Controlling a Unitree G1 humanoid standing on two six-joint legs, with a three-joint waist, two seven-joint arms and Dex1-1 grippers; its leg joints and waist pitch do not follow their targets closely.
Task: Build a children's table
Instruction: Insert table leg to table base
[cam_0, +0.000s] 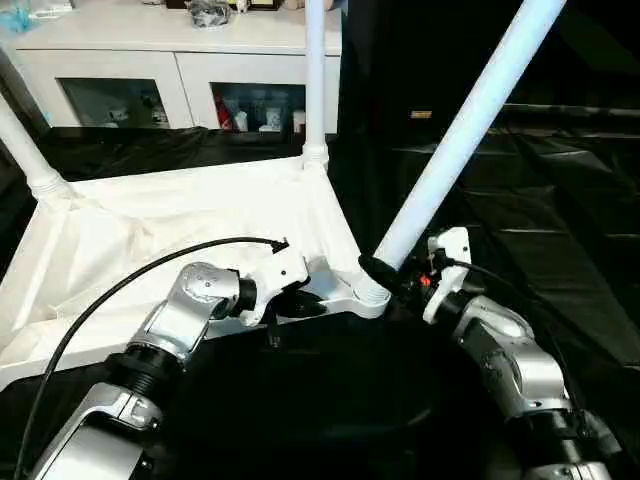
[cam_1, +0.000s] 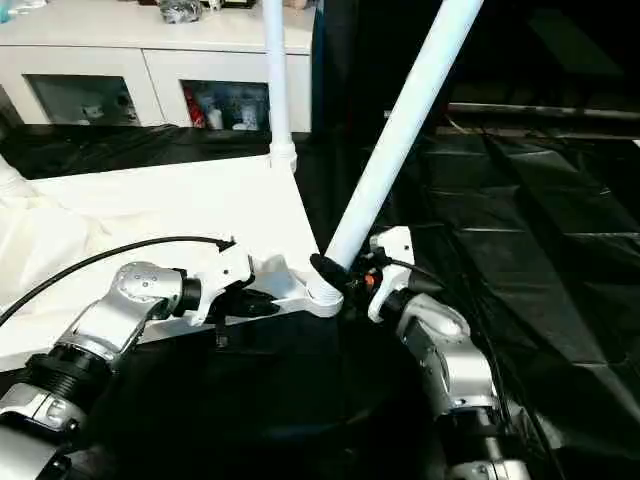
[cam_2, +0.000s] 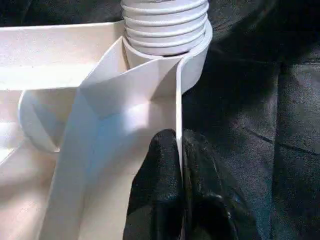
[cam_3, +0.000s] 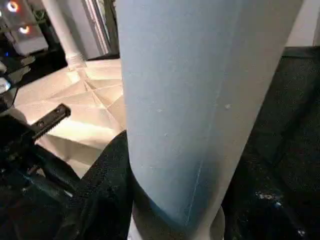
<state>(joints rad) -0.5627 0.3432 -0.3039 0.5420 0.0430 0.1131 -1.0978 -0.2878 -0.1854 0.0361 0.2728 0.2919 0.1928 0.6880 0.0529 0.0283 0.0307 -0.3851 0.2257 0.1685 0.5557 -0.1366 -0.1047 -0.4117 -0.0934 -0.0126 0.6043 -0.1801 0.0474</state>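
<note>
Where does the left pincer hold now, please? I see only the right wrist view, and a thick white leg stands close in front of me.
Observer: The left pincer is shut on the tabletop's rim, just beside the corner socket.
Operator: Is my leg straight in that socket?
Observer: No. In the head views the tilted leg leans from the socket toward the robot's right.
Operator: How many other legs are in place?
Observer: Two: an upright leg at the far corner and a far-left leg at the far left corner.
</note>
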